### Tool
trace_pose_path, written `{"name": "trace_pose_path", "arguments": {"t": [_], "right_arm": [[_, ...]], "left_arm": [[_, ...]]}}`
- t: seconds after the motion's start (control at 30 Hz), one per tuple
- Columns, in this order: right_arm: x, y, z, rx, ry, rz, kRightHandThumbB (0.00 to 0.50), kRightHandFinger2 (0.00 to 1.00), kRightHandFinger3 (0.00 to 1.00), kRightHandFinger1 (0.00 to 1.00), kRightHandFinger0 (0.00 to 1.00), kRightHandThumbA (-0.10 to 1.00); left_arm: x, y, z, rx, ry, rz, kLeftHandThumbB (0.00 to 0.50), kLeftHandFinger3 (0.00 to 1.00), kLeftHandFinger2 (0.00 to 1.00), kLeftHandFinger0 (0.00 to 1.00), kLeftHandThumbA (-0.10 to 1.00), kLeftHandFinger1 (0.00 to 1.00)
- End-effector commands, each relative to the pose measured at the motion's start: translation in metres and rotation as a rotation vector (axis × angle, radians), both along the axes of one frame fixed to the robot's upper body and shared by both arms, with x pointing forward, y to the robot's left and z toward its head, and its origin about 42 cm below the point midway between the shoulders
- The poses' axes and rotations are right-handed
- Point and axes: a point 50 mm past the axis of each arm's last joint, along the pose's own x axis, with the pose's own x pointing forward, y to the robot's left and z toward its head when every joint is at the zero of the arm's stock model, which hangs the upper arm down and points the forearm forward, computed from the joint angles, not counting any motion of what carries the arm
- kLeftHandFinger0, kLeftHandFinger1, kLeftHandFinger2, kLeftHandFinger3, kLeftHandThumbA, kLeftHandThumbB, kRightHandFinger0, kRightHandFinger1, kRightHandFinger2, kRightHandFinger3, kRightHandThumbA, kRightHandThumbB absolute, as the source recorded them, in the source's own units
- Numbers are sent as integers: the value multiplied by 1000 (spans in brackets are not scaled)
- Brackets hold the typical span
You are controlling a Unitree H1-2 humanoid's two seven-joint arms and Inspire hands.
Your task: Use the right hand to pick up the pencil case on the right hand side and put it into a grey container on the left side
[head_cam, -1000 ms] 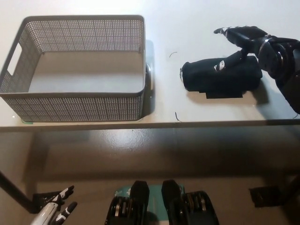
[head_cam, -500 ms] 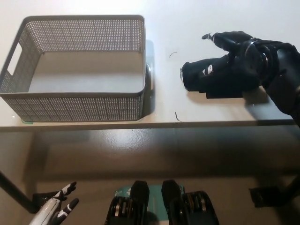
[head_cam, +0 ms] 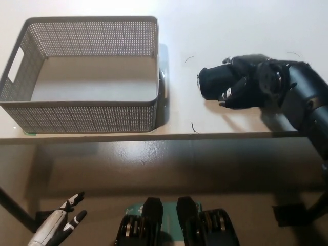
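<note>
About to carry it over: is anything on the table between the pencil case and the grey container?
Nothing visible. The right robot hand covers the pencil case, and the table between it and the grey container is bare. Only the container's near wall must be cleared.

Grey basket (head_cam: 82,77) sits at the upper left on the white counter (head_cam: 205,25), nothing inside. Over at the right, the black hand (head_cam: 246,84) is draped over the black pencil case (head_cam: 212,82), fingers still open around it. White hand (head_cam: 59,225) hangs at the bottom left, fingers apart.
</note>
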Motion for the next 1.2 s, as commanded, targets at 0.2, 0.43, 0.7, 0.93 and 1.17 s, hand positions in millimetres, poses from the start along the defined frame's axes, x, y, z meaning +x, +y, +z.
{"name": "trace_pose_path", "arguments": {"t": [0.2,0.43,0.7,0.93,1.17], "right_arm": [[3,3,-3,37,-45,22,500,1000,1000,1000,1000,984],[-1,-2,-17,84,-27,-7,500,1000,1000,1000,1000,878],[-2,-21,-9,204,-408,-18,172,870,704,498,21,-100],[-1,-28,7,255,-512,19,249,733,653,376,0,-100],[-1,-31,11,236,-578,35,248,749,740,338,0,-100]], "left_arm": [[11,9,20,21,-79,-27,493,1000,1000,1000,1000,1000],[14,8,22,21,-77,-30,497,1000,1000,1000,1000,1000],[20,8,24,26,-82,-33,496,1000,1000,1000,1000,1000],[20,9,26,38,-78,-33,496,1000,1000,1000,1000,1000],[23,8,27,31,-95,-41,485,1000,1000,1000,1000,1000]]}}
